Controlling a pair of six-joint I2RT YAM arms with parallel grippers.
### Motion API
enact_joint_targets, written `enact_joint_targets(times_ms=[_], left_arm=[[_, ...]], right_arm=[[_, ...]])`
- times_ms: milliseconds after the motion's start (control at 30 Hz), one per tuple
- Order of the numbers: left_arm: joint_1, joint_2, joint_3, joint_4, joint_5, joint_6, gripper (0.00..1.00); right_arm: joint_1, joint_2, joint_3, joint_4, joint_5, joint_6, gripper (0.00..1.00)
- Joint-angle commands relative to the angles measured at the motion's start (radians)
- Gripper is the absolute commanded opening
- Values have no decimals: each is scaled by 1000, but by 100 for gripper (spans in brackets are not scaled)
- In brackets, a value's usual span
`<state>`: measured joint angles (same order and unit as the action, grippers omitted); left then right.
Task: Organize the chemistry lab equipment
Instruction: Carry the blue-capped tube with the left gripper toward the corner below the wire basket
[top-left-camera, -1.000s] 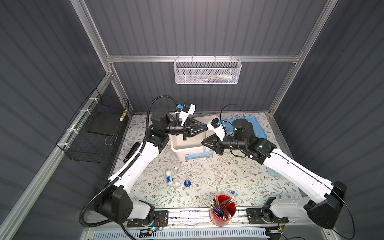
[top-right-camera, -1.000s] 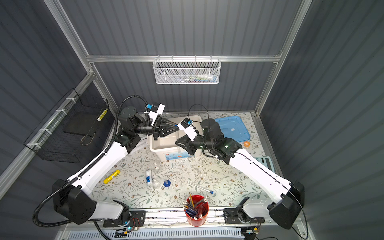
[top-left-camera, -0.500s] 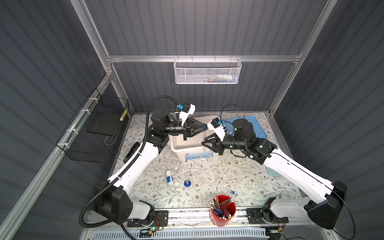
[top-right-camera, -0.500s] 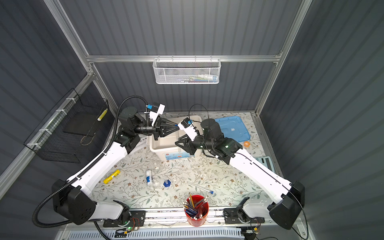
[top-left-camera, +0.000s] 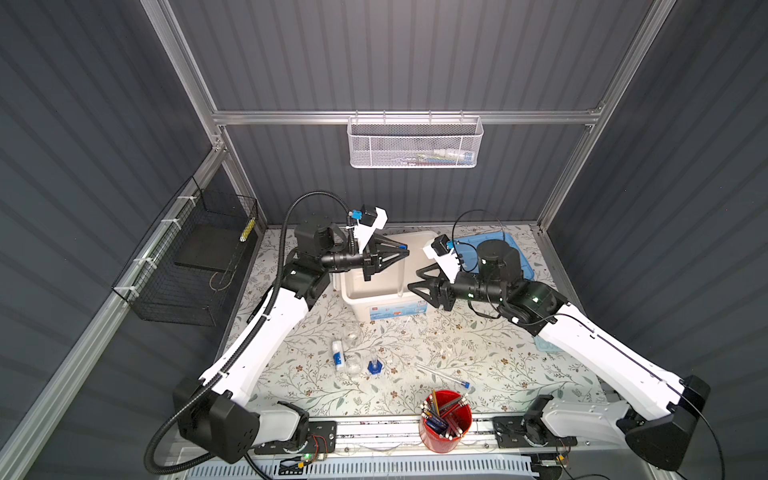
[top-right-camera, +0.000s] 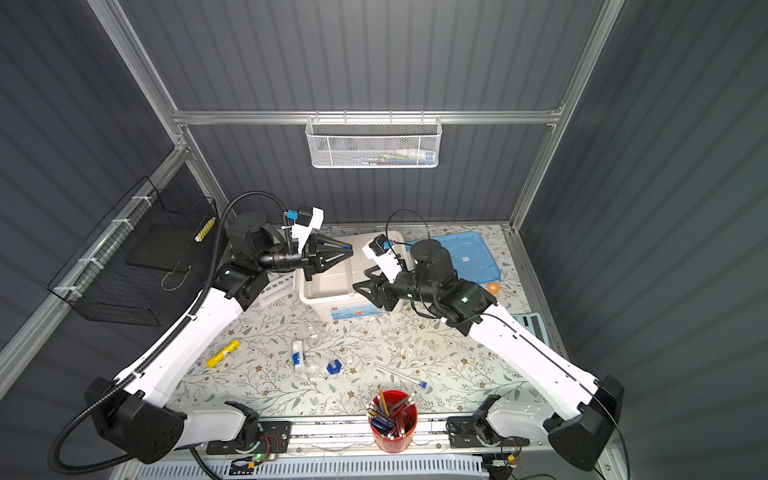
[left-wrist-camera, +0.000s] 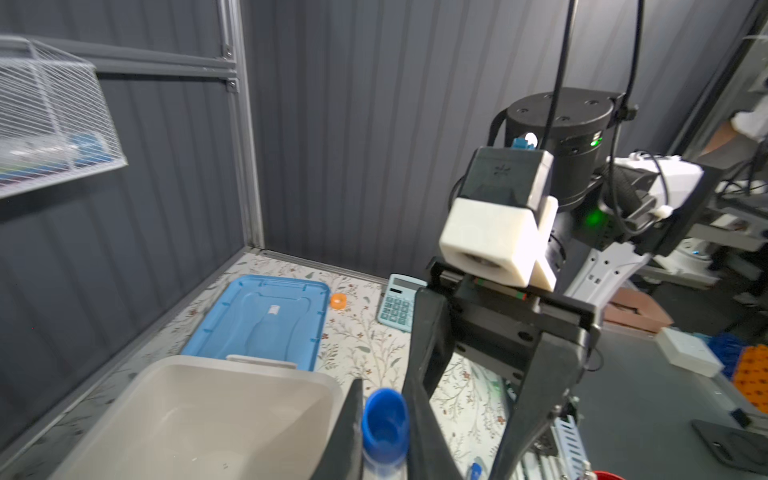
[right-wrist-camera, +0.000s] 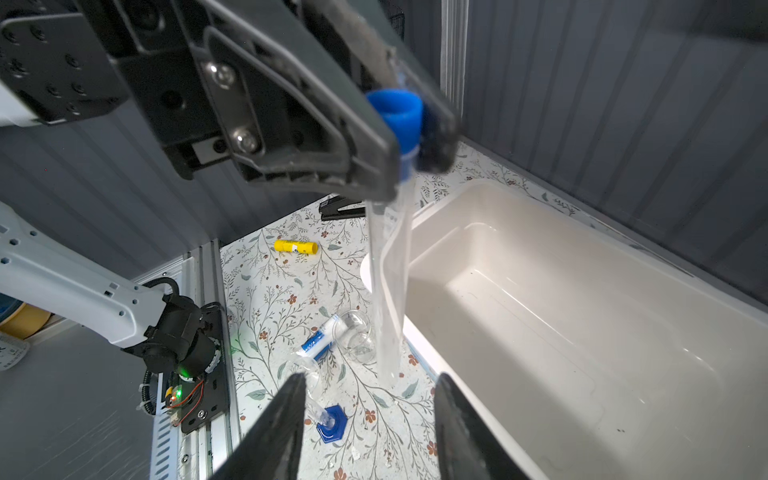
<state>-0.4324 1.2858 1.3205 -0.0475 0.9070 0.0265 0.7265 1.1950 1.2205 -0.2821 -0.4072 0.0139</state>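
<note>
Your left arm (top-left-camera: 270, 328) and right arm (top-left-camera: 602, 345) in white shells with black joints, ribbed black hose (top-left-camera: 318, 193) off the left, thin black cable (left-wrist-camera: 564, 50) on the right, silver screws (right-wrist-camera: 246, 139) on the black left gripper (right-wrist-camera: 409, 141), green glow (left-wrist-camera: 595, 216), possibly a lamp.

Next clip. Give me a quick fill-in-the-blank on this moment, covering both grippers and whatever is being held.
1. The left gripper is shut on a clear tube with a ____ cap.
2. The right gripper has its jaws ____ and holds nothing.
3. The pencils stand in a ____ cup at the table's front edge.
4. The measuring cylinder stands ____ on its six-sided foot.

Missing words: blue; open; red; upright.
</note>
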Motion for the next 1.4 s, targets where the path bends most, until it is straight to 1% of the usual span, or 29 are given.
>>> enact_joint_targets(times_ms=[0,100,233,267,367,433,500,600,667,767,1067,1133,1233,1367], left_arm=[[18,-73,26,-102,-185,118,0],[34,-123,-7,-95,-321,127,0],[49,-192,-79,-56,-547,111,0],[50,-211,-107,-34,-636,93,0],[57,-268,-184,20,-826,64,0],[58,-300,-234,49,-927,62,0],[58,-330,-284,83,-1065,37,0],[58,-382,-353,146,-1219,31,0],[58,-407,-376,176,-1267,35,0],[58,-421,-401,195,-1280,43,0],[68,-398,-508,291,-1500,41,0],[90,-382,-524,301,-1518,34,0],[138,-365,-536,292,-1507,-8,0],[227,-339,-561,309,-1445,-62,0]], right_arm=[[-6,-28,-26,-14,42,-18,52],[-18,-41,-40,-6,43,-14,52],[-27,-45,-57,8,33,-10,52],[-28,-45,-62,11,30,-9,52],[-33,-42,-71,21,17,-8,52],[-36,-38,-74,30,8,-6,52],[-39,-32,-77,36,-1,-6,52],[-42,-23,-81,47,-16,-2,52],[-44,-16,-81,50,-24,0,52],[-45,-3,-84,61,-37,7,52],[-46,39,-83,91,-71,35,52],[-46,47,-81,96,-76,37,52],[-45,60,-76,95,-91,46,52],[-45,70,-82,108,-103,58,52]])
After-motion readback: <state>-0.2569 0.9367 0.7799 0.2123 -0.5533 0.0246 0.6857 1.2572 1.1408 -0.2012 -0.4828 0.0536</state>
